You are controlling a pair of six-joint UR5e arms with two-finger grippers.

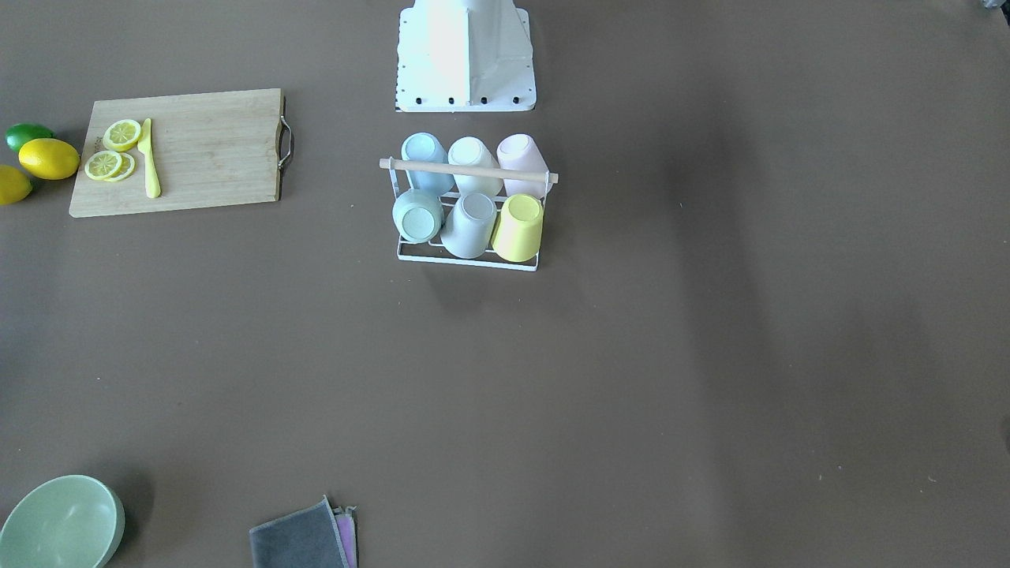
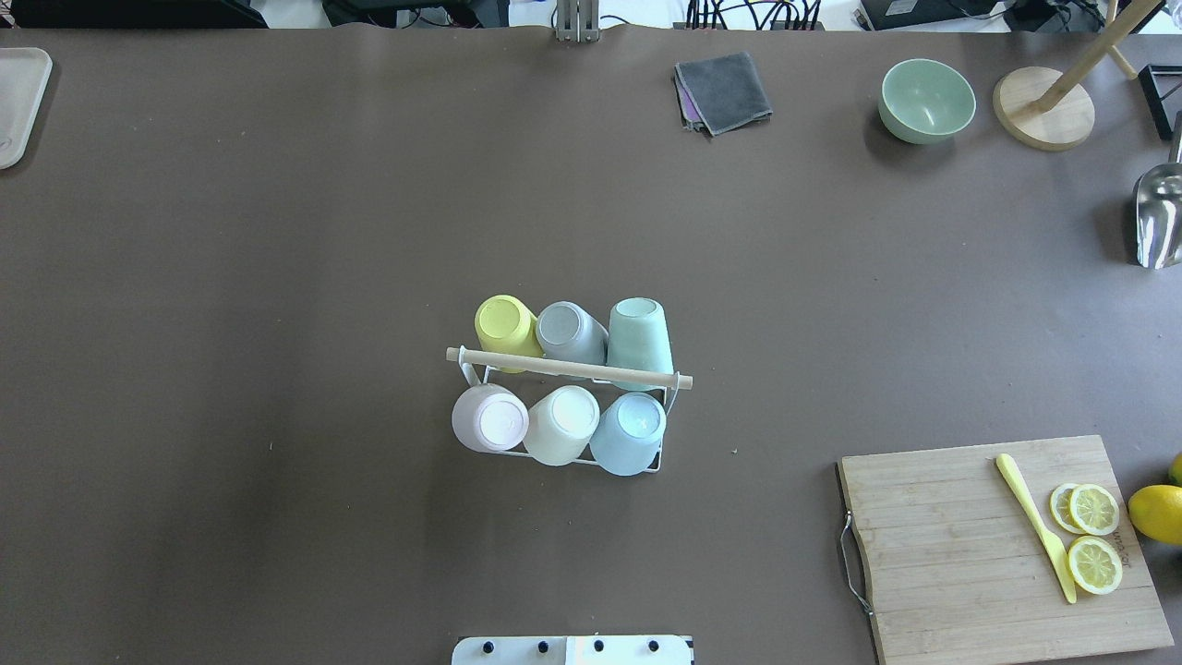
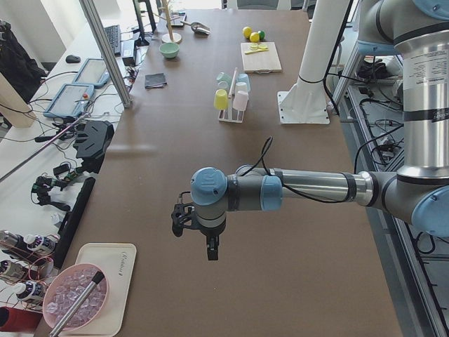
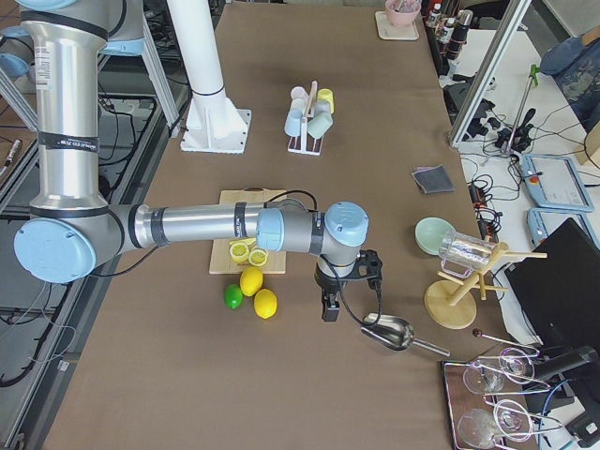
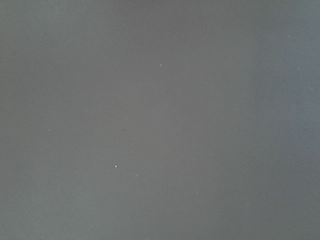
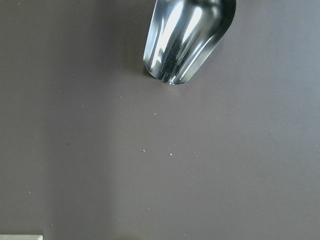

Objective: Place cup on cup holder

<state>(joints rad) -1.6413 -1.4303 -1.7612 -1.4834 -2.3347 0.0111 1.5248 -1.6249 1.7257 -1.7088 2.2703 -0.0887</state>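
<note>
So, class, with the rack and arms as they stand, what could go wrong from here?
1. The cup holder already carries six cups; I see no free prong, so another cup could topple.
2. The right gripper hangs close to the metal scoop and a lemon; swinging toward the rack might knock them.

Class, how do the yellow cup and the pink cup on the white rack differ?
The yellow cup is bright yellow, the pink cup pale pink. The yellow cup sits in the row far from the robot's base, the pink cup in the near row. Both sit upside down at the cup holder's same end.
</note>
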